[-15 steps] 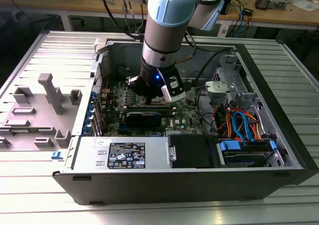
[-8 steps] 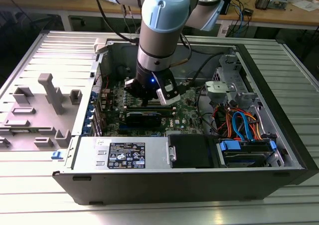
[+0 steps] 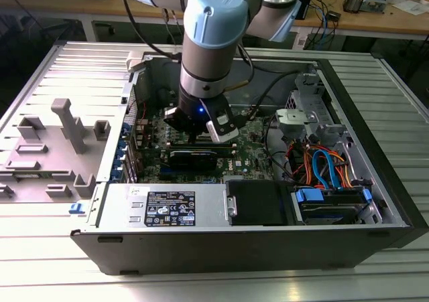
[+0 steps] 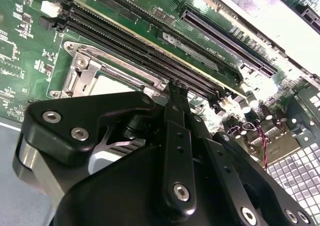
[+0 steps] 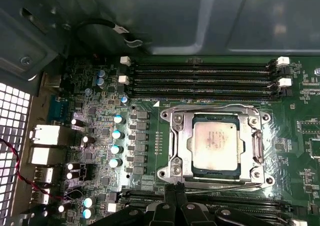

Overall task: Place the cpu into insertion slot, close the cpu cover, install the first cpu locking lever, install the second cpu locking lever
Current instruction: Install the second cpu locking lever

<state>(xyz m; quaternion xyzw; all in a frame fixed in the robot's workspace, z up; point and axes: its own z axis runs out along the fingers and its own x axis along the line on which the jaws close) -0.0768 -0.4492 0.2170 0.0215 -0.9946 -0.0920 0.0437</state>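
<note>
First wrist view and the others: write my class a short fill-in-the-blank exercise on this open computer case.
1. The square silver-grey metal cpu sits in the silver-rimmed square insertion slot on the ____ motherboard.
2. The thin silver metal cpu cover lies ____ over the chip.
3. The black tool hovers at the socket's edge beside long ____ memory slots.

Missing words: green; closed; black

The gripper (image 5: pixel 172 196) sits low inside the open computer case (image 3: pixel 375 181), its fingertips together at the rim of the insertion slot (image 5: pixel 217 146). Long black memory slots (image 5: pixel 200 75) fence the socket on two sides. Upright capacitors (image 5: pixel 117 141) stand beside it. Above the closed cpu cover (image 5: pixel 180 136) the way is open
</note>
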